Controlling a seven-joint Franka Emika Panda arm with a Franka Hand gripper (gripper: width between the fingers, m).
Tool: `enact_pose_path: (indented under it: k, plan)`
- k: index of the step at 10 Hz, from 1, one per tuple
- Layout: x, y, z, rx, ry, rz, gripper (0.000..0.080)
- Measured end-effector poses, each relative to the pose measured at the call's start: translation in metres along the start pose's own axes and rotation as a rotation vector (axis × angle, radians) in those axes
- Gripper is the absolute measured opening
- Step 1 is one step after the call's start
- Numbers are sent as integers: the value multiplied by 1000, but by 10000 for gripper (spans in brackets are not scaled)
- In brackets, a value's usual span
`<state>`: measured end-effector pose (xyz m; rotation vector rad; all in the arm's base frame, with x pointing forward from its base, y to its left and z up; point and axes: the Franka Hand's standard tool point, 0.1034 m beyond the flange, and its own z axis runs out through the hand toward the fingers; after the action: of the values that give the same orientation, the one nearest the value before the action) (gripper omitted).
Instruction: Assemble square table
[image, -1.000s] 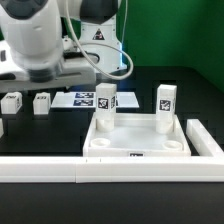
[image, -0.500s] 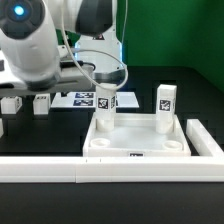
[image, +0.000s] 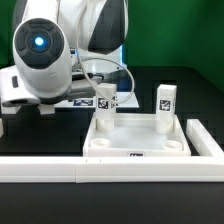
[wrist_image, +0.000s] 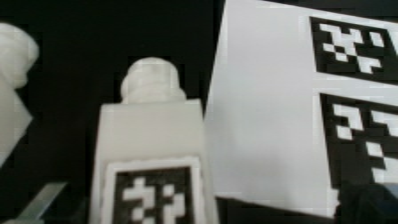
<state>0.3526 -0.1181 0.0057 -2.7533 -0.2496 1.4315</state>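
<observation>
Square table top: plain white. Leg blocks: white, each with a black-and-white tag. Marker board: white, black square-pattern tags; work surface: black.

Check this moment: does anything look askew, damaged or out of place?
Nothing stands out. One leg and a second leg stand upright at the far corners of the tabletop. A loose leg lies beside the marker board, with no visible damage.
</observation>
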Motion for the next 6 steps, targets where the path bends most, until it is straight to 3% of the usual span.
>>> enact_pose_path:
  k: [3, 5, 6]
  plan:
    - [0, -2, 1, -2, -3, -19, 649]
    - [0, -3, 1, -4, -3, -23, 392]
    - [0, -3, 1, -4, -4, -24, 392]
